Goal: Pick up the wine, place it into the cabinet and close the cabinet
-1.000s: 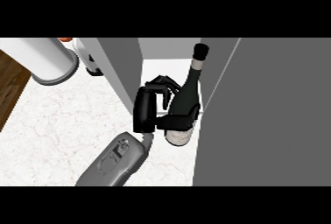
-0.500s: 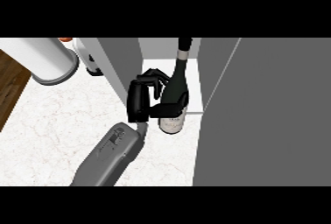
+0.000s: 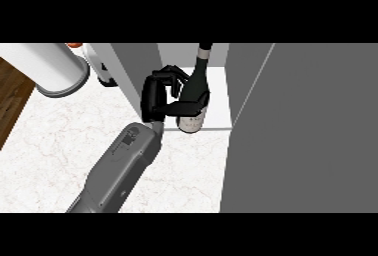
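The wine bottle (image 3: 193, 95) is dark, with a pale base and a thin neck pointing away from me. It stands slightly tilted at the front of the cabinet's white shelf (image 3: 219, 85), its base over the shelf's front edge. My left hand (image 3: 156, 97) is to the left of the bottle and shut on it, with fingers curled behind it and the thumb across its front. The grey forearm comes in from the lower left. The cabinet's grey door (image 3: 310, 130) stands open at the right. My right hand does not show.
A grey cabinet side wall (image 3: 136, 60) stands just left of the hand. A white cylinder on a grey base (image 3: 48, 67) stands at the back left, with a small white item (image 3: 100, 62) beside it. A wooden floor (image 3: 11, 105) shows past the marble counter's (image 3: 66, 130) left edge.
My left hand has carried the bottle away from me and deeper into the cabinet opening. The bottle's neck now reaches farther in, and the forearm has stretched forward.
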`<state>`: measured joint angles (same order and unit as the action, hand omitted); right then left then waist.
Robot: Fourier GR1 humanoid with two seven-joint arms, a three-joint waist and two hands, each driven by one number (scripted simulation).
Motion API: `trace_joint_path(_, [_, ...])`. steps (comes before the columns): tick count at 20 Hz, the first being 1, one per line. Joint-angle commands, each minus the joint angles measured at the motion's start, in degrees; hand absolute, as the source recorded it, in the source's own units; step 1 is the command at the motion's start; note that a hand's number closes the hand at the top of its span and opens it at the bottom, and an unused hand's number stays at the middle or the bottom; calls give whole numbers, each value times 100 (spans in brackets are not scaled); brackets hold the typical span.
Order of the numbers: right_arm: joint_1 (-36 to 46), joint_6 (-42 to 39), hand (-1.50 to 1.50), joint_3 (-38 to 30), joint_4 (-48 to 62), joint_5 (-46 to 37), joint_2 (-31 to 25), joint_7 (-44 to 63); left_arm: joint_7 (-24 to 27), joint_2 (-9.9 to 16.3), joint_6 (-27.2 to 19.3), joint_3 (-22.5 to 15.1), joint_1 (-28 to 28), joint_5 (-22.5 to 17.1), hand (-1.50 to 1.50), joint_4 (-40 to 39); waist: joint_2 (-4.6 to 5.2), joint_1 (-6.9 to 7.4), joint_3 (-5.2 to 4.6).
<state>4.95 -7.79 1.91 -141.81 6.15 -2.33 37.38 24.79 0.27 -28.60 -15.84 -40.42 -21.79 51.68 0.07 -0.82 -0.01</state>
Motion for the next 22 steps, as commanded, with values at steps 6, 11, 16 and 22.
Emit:
trace_joint_path(6, [-111,-59,-150,2,-326,425,38,27,59,26,286,624,-1166,-150,150,-1560,32,-73,-1])
trace_joint_path(11, [21,-82,-150,51,-55,290,105,-166,652,-27,176,635,-1346,-412,150,-2148,46,-101,-2])
trace_joint_path(16, [-91,-39,-150,52,-341,411,108,103,1112,-15,-69,801,-1656,-182,150,-2564,45,-113,-3])
trace_joint_path(22, [-77,-75,-150,-88,-451,523,53,156,1504,-7,-93,1045,-1940,-187,150,-3107,52,-131,-3])
